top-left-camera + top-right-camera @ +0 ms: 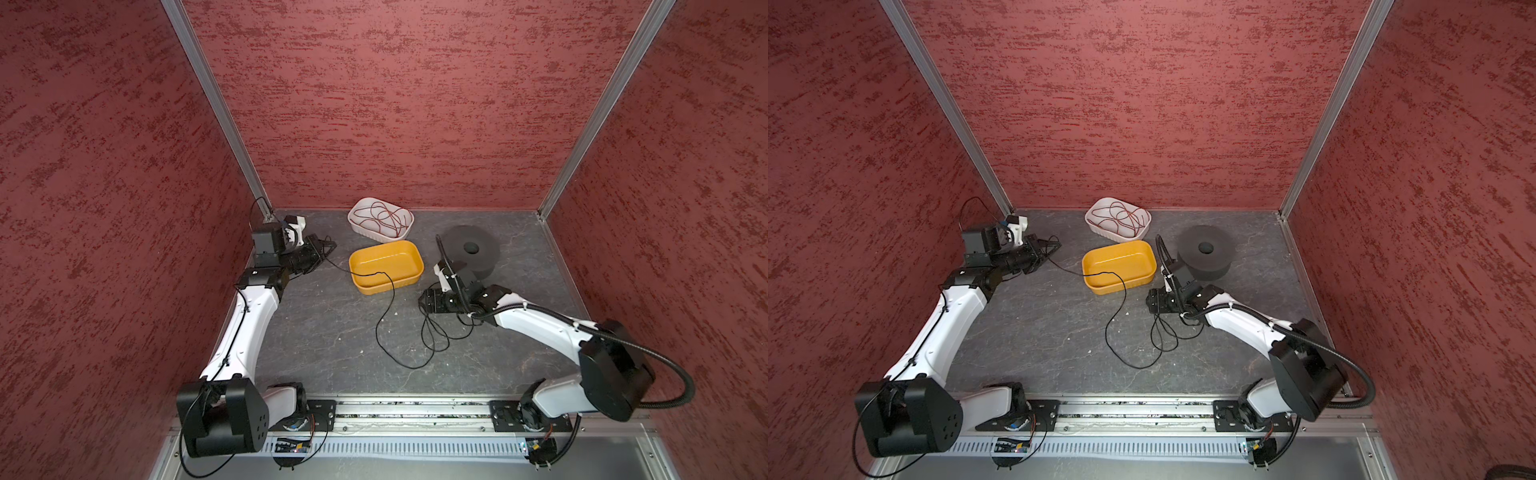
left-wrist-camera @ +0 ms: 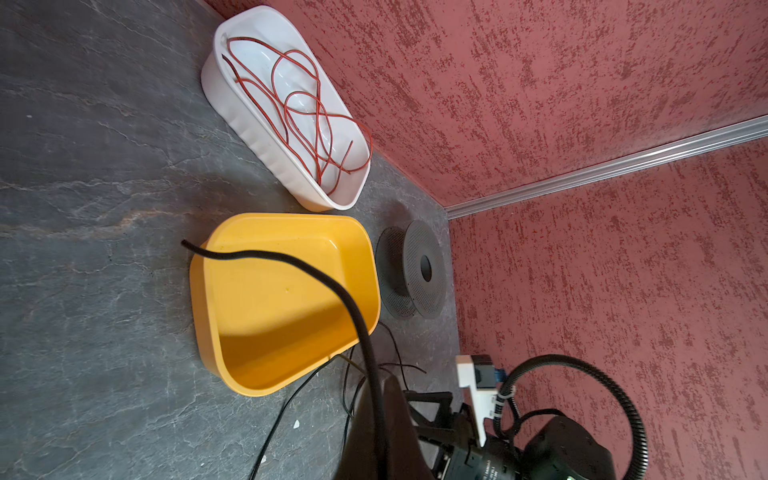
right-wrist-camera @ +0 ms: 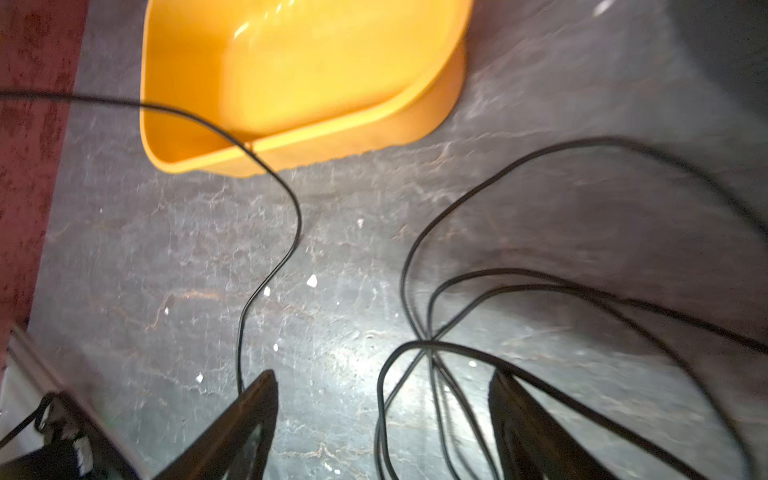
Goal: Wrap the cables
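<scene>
Your left hand is clenched on the cable; your right hand hangs released over its loops. It looks light, limp, slippery: pinch one strand.

Likely a robotics lab booth: red speckled walls, joined by aluminium corner strips, box in a grey stone-look tabletop. The left arm and right arm stand on a metal rail along the frame's bottom.
</scene>
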`<state>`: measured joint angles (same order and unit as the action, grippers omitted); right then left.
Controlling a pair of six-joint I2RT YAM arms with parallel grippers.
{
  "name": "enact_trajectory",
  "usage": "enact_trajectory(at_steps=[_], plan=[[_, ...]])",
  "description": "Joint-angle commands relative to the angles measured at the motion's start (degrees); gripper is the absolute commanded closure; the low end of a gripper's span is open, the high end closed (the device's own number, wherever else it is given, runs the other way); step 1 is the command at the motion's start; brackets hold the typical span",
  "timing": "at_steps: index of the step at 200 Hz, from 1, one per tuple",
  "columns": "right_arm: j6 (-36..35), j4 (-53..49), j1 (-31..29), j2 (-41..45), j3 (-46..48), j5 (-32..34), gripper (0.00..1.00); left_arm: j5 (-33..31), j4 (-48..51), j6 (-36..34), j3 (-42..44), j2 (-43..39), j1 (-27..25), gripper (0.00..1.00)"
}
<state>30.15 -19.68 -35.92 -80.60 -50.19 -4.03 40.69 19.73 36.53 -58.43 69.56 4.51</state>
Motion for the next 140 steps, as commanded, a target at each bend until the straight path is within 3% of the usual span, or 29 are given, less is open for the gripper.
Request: enact_trajectory(at_steps=[1,39,66,92,140], plan=[[3.4,-6.4,2.9,3.2,-0.8,11.5,0.19,1.2,0.4,-1.2,-1.5,0.2,0.3,1.0],[4.9,-8.7,9.1,6.9,1.9,13.6,0.19,0.7,0.0,-1.2,-1.7,0.4,0.3,1.0],[4.3,-8.3,10.9,9.9,3.9,11.4,0.22,0.7,0.4,-1.2,-2.1,1.1,0.3,1.0],[6.1,-13.6,13.0,10.7,4.5,16.1,0.22,0.8,0.7,-1.3,-2.6,1.5,0.1,1.0],[7.5,-8.7,16.3,10.6,8.2,11.0,0.2,0.9,0.4,-0.9,-3.0,2.3,-0.1,1.0]])
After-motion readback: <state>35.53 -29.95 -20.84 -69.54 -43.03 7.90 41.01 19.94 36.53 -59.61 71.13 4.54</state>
